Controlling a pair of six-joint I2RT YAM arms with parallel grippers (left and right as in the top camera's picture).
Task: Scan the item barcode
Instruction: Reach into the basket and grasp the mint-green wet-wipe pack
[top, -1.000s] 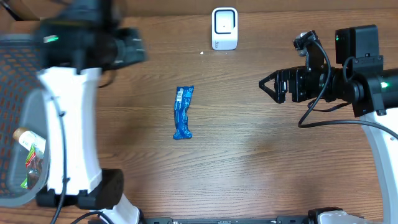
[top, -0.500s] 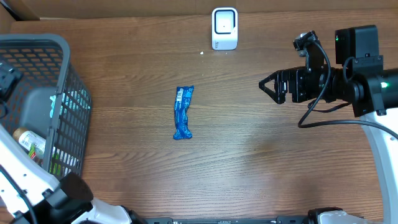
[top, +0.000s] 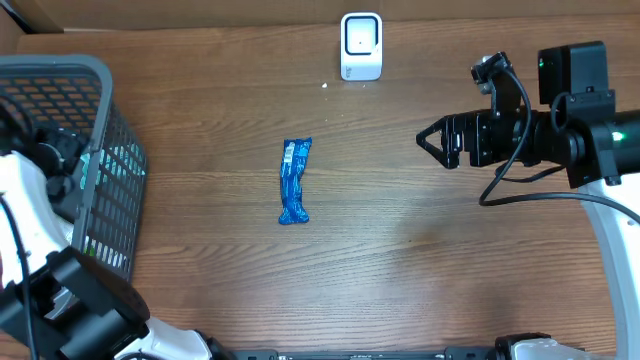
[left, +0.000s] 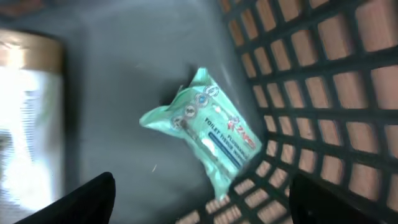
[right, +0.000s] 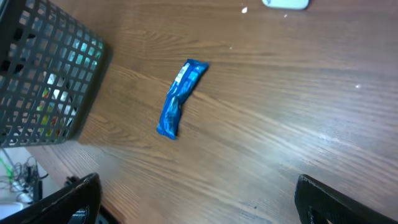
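A blue packet (top: 294, 181) lies flat on the wooden table, left of centre; the right wrist view shows the blue packet (right: 180, 97) too. The white scanner (top: 361, 45) stands at the back edge. My right gripper (top: 428, 140) hovers open and empty well right of the packet, pointing left; the right gripper (right: 198, 182) has only bare table between its fingers. My left gripper (left: 202, 183) is down inside the grey basket (top: 60, 68), open and holding nothing, above a mint-green packet (left: 202, 127) lying in the basket's corner.
A white can with a gold rim (left: 31, 118) lies in the basket beside the green packet. The basket's mesh wall (left: 323, 93) is close on the right of the left gripper. The left arm's base (top: 90, 310) fills the front-left corner.
The left arm has dropped from high over the table down into the basket, and its jaws have opened a little wider. The right arm and the blue packet have not moved.
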